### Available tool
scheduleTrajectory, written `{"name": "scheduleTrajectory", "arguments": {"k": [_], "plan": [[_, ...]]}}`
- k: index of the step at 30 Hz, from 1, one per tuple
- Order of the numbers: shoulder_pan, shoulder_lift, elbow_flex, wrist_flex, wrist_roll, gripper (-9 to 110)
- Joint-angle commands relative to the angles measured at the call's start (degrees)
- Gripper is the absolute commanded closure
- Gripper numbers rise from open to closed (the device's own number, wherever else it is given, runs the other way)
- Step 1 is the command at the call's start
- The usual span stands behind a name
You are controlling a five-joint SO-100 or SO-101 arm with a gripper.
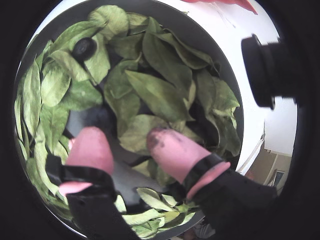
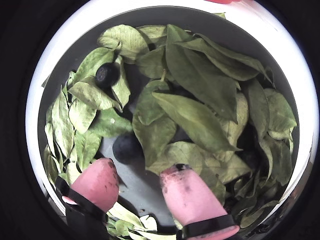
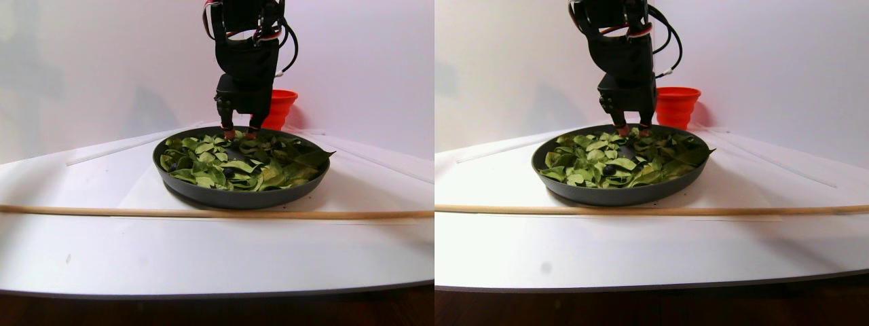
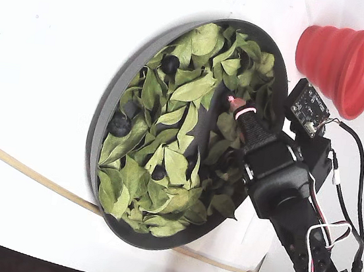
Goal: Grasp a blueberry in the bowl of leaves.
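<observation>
Over the bowl of leaves (image 2: 65,60), the gripper (image 2: 145,187) hovers with pink fingers (image 2: 187,197) spread wide and empty, a blueberry (image 2: 126,147) just ahead between them, not yet grasped

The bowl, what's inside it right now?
The bowl holds green leaves and several blueberries, one near its rim and one just ahead of the open claw. Leaves cover most of the floor, so more berries may be hidden.

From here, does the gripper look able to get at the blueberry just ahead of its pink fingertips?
Probably yes. The gripper is open over the bowl of leaves, and the blueberry sits on bare dish floor just ahead of the jaws, only edged by a leaf.
</observation>
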Motion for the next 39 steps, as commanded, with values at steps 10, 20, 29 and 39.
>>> {"name": "scheduleTrajectory", "arguments": {"k": [10, 20, 29, 39], "plan": [[-1.1, -0.2, -5.9, -1.2, 2.3, 85], [-1.3, -1.8, -7.5, -1.4, 3.3, 85], [-1.5, -3.1, -8.5, -2.0, 4.5, 84], [-1.3, -5.4, -9.1, -3.5, 4.8, 84]]}}
